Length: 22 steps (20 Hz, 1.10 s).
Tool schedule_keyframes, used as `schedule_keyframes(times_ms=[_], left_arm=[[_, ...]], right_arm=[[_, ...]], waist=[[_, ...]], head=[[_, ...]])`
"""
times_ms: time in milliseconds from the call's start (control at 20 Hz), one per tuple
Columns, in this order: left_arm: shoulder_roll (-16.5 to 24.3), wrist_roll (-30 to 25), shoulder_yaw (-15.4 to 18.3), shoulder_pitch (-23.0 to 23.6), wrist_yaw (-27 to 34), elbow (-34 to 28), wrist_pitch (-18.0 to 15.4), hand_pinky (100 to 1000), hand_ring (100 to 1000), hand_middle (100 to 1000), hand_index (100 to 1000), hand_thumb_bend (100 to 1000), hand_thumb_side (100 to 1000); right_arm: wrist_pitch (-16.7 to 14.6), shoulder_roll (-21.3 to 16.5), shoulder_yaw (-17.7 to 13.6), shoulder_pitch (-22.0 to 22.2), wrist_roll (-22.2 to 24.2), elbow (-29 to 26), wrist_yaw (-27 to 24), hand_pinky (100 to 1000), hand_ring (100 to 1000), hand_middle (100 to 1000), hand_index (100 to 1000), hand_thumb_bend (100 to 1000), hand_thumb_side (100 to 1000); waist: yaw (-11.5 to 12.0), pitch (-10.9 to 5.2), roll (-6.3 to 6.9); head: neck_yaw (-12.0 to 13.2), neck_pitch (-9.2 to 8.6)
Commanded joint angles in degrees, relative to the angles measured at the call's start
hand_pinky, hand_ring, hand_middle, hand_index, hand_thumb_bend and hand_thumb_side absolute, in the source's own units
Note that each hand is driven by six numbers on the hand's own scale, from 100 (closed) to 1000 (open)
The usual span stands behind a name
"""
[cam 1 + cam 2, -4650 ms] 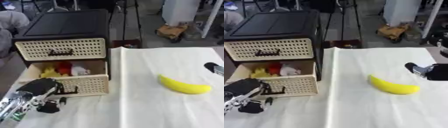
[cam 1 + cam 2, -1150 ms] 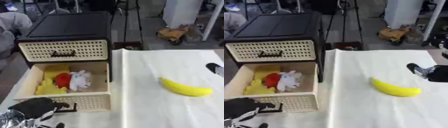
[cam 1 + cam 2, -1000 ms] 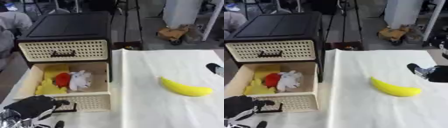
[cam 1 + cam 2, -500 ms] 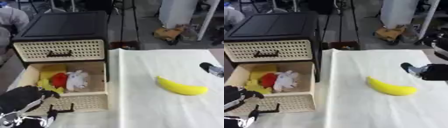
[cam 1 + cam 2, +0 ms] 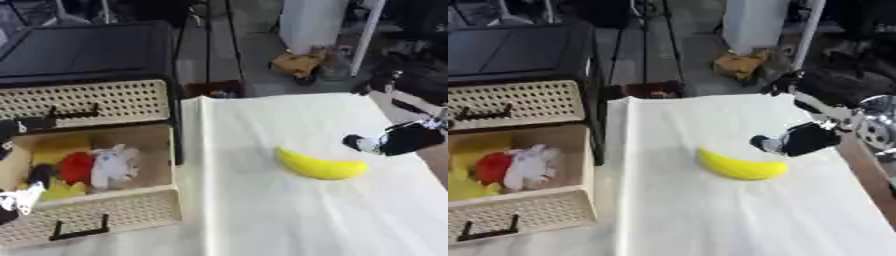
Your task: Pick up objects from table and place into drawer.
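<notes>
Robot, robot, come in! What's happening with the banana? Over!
Right hand beside banana, not holding it. Left hand barely shows by the open drawer. Banana lies on the cloth. Path to drawer looks clear. Over.

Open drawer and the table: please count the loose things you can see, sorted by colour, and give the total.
Yellow: 3, the banana on the table and two yellow things in the drawer
Red: 1, red thing in the drawer
White: 1, white thing in the drawer
Total: 5
</notes>
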Motion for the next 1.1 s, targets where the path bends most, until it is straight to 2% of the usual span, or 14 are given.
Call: schedule_keyframes(times_ms=[50,200,550,850,1100], left_arm=[[0.6,3.2,2.0,-1.2,3.2,-1.0,0.7,100,100,100,914,100,449],[0.2,4.4,2.5,-1.5,4.6,-1.0,1.2,100,100,100,911,100,456],[-1.2,5.5,3.6,-1.4,6.3,-1.0,2.0,100,100,100,906,100,478],[-2.7,5.7,4.2,-0.9,7.0,-1.0,2.8,100,100,100,904,100,493],[-3.1,5.5,4.2,-0.5,6.9,-1.0,3.0,100,100,100,900,100,498]], right_arm=[[-0.4,-1.4,0.8,-2.0,0.9,3.1,-2.4,832,851,786,913,473,393],[-0.5,-1.3,2.1,-3.6,1.4,6.0,-2.7,820,836,787,909,497,381],[0.4,0.1,5.1,-7.0,4.1,11.7,-2.4,724,784,785,921,623,353],[1.4,2.1,7.7,-7.8,5.7,13.9,-0.6,690,752,728,892,597,365],[2.7,3.4,9.3,-7.2,5.2,13.6,1.8,668,728,686,847,545,393]], waist=[[0.2,-1.36,-0.02],[0.3,-1.36,0.01],[0.5,-1.38,-0.12],[0.9,-1.23,-0.35],[0.9,-1.17,-0.59]], head=[[-0.4,-0.18],[-0.5,-0.23],[-0.5,-0.42],[-0.4,-0.68],[-0.3,-0.66]])
